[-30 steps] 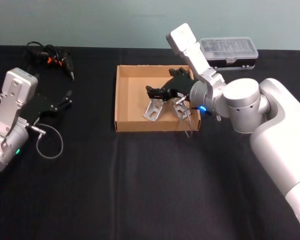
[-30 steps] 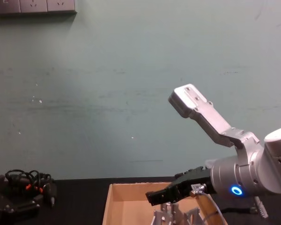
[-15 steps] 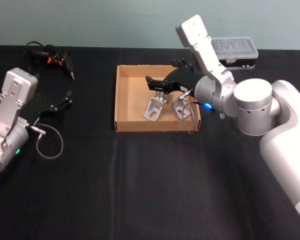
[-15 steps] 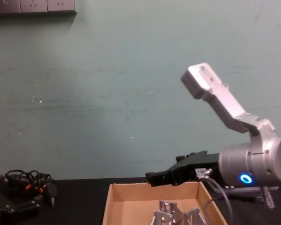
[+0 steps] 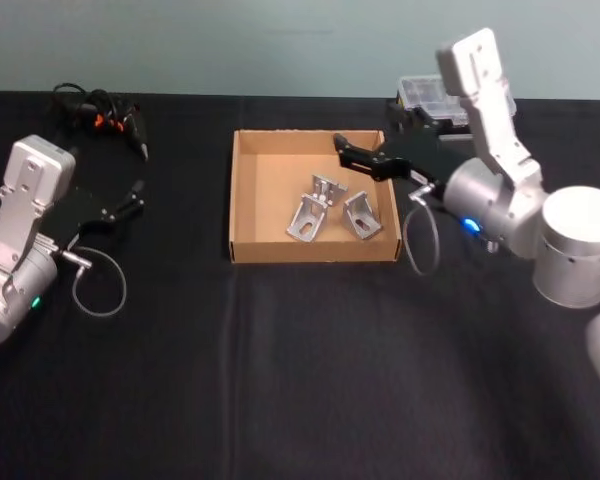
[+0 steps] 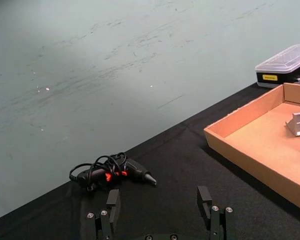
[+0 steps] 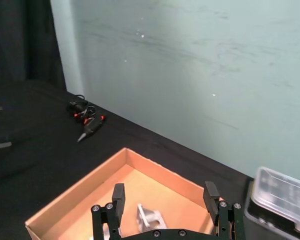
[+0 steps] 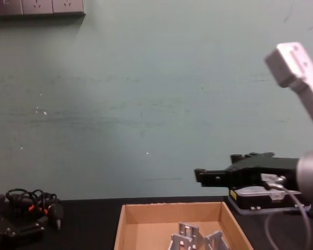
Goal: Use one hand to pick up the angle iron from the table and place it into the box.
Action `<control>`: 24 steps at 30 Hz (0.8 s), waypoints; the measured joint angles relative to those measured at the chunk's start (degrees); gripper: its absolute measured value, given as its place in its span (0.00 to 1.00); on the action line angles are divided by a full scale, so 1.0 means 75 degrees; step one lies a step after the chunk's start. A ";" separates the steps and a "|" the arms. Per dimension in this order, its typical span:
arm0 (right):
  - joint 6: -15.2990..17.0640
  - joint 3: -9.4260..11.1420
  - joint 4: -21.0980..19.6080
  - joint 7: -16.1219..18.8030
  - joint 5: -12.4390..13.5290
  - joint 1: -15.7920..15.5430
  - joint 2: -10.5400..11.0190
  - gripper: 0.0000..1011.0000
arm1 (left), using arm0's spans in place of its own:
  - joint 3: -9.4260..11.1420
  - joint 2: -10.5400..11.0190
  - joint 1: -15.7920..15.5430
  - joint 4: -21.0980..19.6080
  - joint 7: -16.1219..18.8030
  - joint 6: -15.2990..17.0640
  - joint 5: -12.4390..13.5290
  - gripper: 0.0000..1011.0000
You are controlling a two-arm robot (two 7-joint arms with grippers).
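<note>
At nine o'clock on the table point(image 5: 310, 380), the left gripper point(image 5: 132, 197) sits parked, its fingers point(image 6: 113, 199) spread and holding nothing, near a corded tool point(image 5: 105, 115) at ten o'clock. At centre, the box point(image 5: 248, 205) now holds three angle irons point(image 5: 332, 210), clustered toward its three o'clock side and resting on the cardboard floor. A second ago the right gripper point(image 5: 354, 157) hung low over those brackets; it has since lifted and drawn back toward two o'clock, and now hovers over the box's far right corner with its fingers point(image 7: 118, 195) released and empty. By that reading the placement looks complete, and no bracket can be seen left on the tabletop. At one o'clock, the clear-lidded plastic case point(image 5: 432, 95) carries a yellow label point(image 6: 268, 78), its writing too small to read.
</note>
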 joint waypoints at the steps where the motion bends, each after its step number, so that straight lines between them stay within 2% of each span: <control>1: -0.0027 0.0037 -0.0075 -0.0024 0.0029 -0.0076 0.0046 0.99 | 0.0000 0.0000 0.0000 0.0000 0.0000 0.0000 0.0000 1.00; 4: -0.0176 0.0210 -0.0404 -0.0140 0.0145 -0.0445 0.0255 0.99 | 0.0000 0.0000 0.0000 0.0000 0.0000 0.0000 0.0000 1.00; 9: -0.0365 0.0404 -0.0644 -0.0278 0.0240 -0.0862 0.0485 0.99 | 0.0000 0.0000 0.0000 0.0000 0.0000 0.0000 0.0000 1.00; 19: -0.0517 0.0559 -0.0726 -0.0444 0.0287 -0.1288 0.0637 0.99 | 0.0000 0.0000 0.0000 0.0000 0.0000 0.0000 0.0000 1.00; 24: -0.0526 0.0563 -0.0726 -0.0451 0.0287 -0.1305 0.0642 0.99 | 0.0000 0.0000 0.0000 -0.0001 0.0000 0.0000 0.0000 1.00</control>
